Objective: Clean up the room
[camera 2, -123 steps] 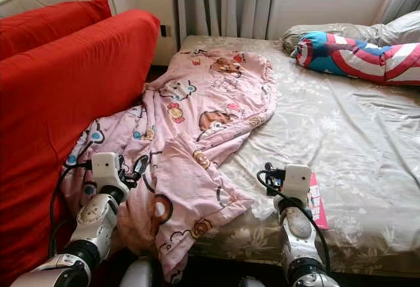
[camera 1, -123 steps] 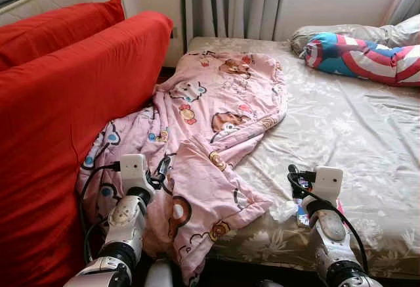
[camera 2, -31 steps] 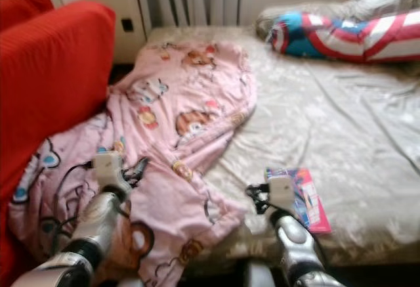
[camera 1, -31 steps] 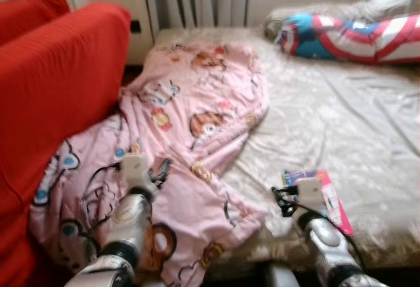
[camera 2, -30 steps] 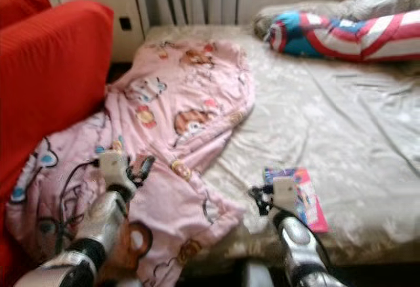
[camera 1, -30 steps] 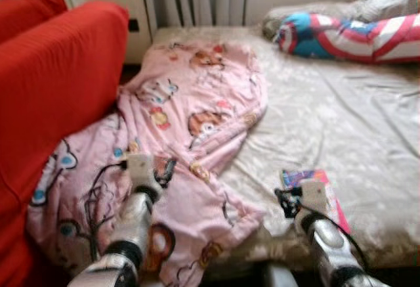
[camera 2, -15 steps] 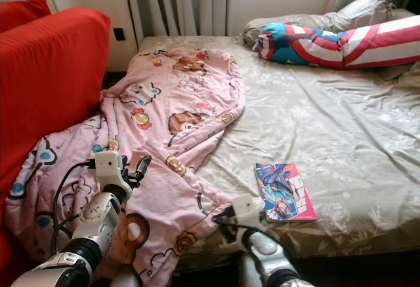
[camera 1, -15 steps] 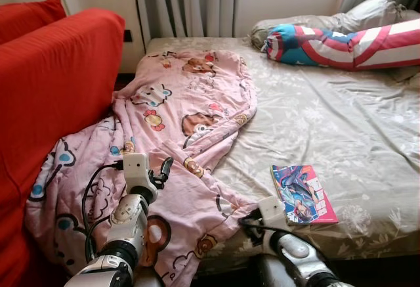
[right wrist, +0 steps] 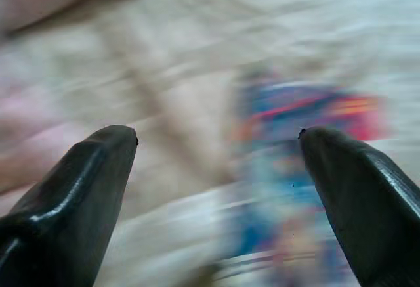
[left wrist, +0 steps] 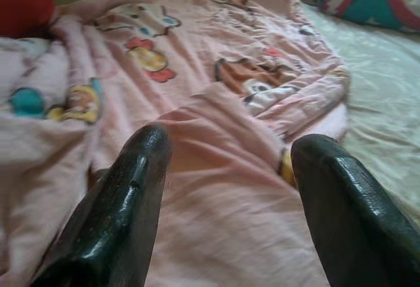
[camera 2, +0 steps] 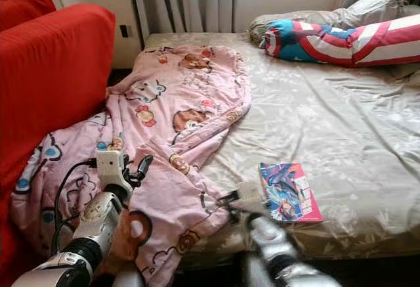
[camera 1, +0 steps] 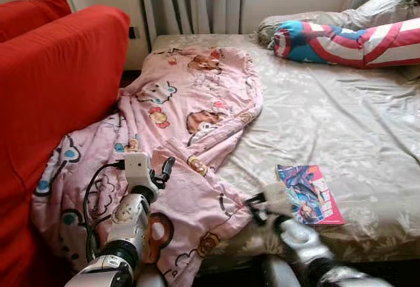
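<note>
Since half a second ago, the right end effector (right wrist: 216, 146) has been shifted toward the comic magazine (camera 1: 308, 194) and is seen motion-blurred at about 6 o'clock in the head view, just beside the magazine's near corner. Its two black fingers (right wrist: 72, 195) are spread wide apart in the right wrist view, with the blurred magazine cover seen between them and nothing gripped.

The magazine is laid flat on the beige floral bed sheet (camera 1: 341, 123), near the bed's front edge at about 5 o'clock. A pink cartoon-print blanket (camera 1: 197, 116) is draped from the head of the bed down over its near left corner, at 9 to 12 o'clock from the magazine. A striped red, white and blue pillow (camera 1: 354, 37) is placed at 1 o'clock by the grey curtains (camera 1: 197, 1). A red sofa (camera 1: 52, 83) is stood at 9 o'clock.

The left end effector (left wrist: 226, 162) is held above the blanket at 7 o'clock, its fingers (left wrist: 125, 195) parted and empty.
</note>
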`<state>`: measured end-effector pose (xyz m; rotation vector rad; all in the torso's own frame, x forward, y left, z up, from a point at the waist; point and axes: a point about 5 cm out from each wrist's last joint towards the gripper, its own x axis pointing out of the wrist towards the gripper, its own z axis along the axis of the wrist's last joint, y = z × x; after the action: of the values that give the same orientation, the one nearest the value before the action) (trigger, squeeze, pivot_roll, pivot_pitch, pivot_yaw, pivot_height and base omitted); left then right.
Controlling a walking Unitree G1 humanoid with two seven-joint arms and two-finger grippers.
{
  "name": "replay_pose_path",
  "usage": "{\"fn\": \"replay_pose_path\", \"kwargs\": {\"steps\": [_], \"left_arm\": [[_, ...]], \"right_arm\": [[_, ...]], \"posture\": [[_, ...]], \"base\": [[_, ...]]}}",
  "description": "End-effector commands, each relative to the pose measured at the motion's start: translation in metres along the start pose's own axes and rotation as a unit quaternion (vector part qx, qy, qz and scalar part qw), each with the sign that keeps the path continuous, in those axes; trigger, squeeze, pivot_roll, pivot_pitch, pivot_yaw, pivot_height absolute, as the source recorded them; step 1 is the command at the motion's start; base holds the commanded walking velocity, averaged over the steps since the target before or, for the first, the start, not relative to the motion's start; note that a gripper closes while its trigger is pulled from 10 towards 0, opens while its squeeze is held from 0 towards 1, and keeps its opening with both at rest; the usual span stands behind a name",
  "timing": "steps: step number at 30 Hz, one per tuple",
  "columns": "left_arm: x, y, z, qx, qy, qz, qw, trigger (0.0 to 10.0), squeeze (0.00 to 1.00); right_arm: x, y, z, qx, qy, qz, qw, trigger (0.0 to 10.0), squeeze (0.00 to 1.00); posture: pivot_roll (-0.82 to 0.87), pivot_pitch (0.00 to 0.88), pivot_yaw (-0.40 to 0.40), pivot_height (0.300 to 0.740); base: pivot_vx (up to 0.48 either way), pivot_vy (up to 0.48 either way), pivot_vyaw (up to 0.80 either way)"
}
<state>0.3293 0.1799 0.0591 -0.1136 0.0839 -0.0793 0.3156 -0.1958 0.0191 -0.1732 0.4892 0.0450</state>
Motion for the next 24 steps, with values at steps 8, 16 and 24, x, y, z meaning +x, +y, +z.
{"fn": "replay_pose_path", "kwargs": {"steps": [8,16,24], "left_arm": [[0.0,-0.002,-0.001,-0.002,0.002,-0.006,1.0,10.0,0.0],[0.0,-0.001,0.001,0.007,-0.003,-0.01,1.0,10.0,0.0],[0.0,-0.002,0.007,0.027,-0.022,-0.019,0.999,10.0,0.0]], "right_arm": [[0.0,0.008,-0.005,0.067,0.009,-0.006,0.998,10.0,0.0],[0.003,0.02,0.004,0.103,-0.003,0.016,0.995,10.0,0.0],[0.001,0.025,-0.002,0.141,-0.011,0.027,0.99,10.0,0.0]], "posture": [[0.01,0.0,-0.019,0.586],[0.01,0.0,-0.01,0.586],[0.01,0.0,-0.014,0.586]], "base": [[0.0,0.0,0.0],[0.0,0.0,0.0],[0.0,0.0,0.0]]}}
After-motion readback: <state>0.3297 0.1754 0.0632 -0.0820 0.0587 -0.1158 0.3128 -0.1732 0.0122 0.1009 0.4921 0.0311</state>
